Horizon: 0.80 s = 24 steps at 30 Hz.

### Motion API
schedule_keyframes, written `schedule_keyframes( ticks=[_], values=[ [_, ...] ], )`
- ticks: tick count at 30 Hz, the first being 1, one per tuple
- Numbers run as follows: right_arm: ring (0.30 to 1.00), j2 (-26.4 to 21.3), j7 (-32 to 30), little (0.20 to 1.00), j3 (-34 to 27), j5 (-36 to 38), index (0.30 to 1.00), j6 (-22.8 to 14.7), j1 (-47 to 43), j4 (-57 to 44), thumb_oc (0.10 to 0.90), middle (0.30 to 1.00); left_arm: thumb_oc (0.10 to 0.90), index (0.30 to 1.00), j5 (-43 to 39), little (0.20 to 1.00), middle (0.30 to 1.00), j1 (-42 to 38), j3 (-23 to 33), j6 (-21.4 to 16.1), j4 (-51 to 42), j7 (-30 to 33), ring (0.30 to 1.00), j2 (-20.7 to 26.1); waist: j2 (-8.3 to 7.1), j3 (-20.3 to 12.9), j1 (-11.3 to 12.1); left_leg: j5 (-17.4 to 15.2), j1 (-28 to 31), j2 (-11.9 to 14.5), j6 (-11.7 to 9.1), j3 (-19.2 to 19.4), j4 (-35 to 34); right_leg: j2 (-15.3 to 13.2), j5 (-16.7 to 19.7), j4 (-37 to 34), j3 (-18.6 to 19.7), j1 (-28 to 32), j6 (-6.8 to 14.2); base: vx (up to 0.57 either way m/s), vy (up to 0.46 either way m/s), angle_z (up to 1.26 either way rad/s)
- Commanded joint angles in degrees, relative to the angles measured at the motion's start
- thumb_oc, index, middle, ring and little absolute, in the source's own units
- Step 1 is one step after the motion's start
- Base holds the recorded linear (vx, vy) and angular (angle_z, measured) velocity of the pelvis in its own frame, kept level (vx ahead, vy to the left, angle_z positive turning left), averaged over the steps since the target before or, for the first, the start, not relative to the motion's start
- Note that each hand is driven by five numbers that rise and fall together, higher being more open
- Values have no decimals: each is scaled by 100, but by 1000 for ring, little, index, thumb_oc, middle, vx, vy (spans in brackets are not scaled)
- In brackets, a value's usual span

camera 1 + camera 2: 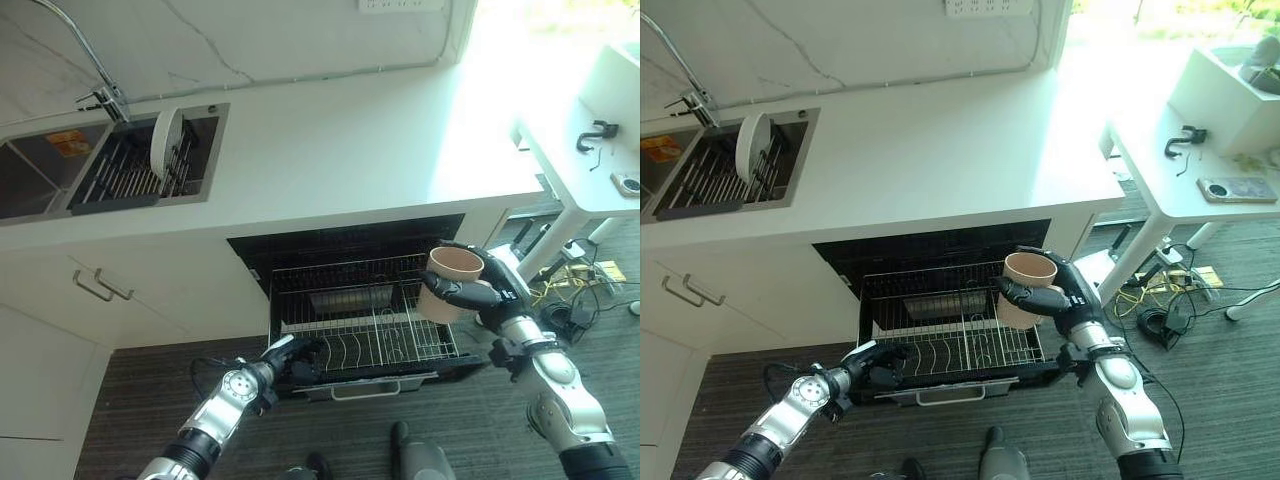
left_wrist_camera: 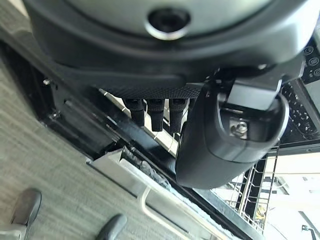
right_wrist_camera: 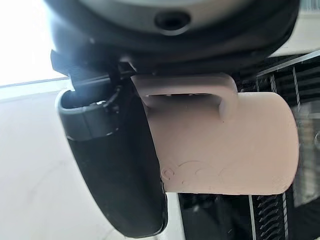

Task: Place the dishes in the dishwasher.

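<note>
Holding a beige mug upright, the right hand hovers above the right edge of the pulled-out dishwasher rack; a white plate stands on edge in the sink rack, far from the dishwasher rack. In the left wrist view, the left hand is open beside the front rim of the dishwasher rack, above its handle. In the right wrist view, the thumb wraps the mug beside its handle.
</note>
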Motion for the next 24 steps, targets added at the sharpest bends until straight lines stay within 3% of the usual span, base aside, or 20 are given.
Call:
schedule_keyframes(
  ticks=[1, 7, 15, 24],
  values=[
    [300, -88, -137, 300, -273, -180, 300, -524, -772, -243, 400, 300, 800, 900, -102, 900, 900, 393, -275, 190, -345, -427, 900, 448, -148, -176, 81, -353, -157, 185, -137, -600, 421, -114, -348, -55, 75, 373, 463, 0, 0, 0],
    [300, -295, -246, 300, -173, -285, 300, -401, -1123, 299, 400, 300, 800, 900, -198, 900, 900, 349, -310, 352, -553, -513, 900, 588, -133, -132, 181, -326, -194, 161, -146, -669, 421, -143, -347, -55, 14, 384, 448, 3, -1, 4],
    [300, -764, -382, 300, 273, 15, 300, -42, -2283, 1677, 400, 300, 800, 900, -455, 900, 900, 16, -504, 539, -674, -690, 900, 847, -114, -34, 424, -270, -321, 89, -175, -837, 421, -201, -311, -55, -86, 344, 444, 18, -19, 7],
    [300, -1177, -255, 300, 798, 276, 300, 97, -3452, 3114, 400, 300, 800, 900, -889, 900, 900, -501, -713, 594, -795, -694, 900, 1151, -42, 319, 615, -146, -656, -7, -195, -1015, 421, -288, -213, -55, -161, 89, 446, -39, -31, 11]
  ],
)
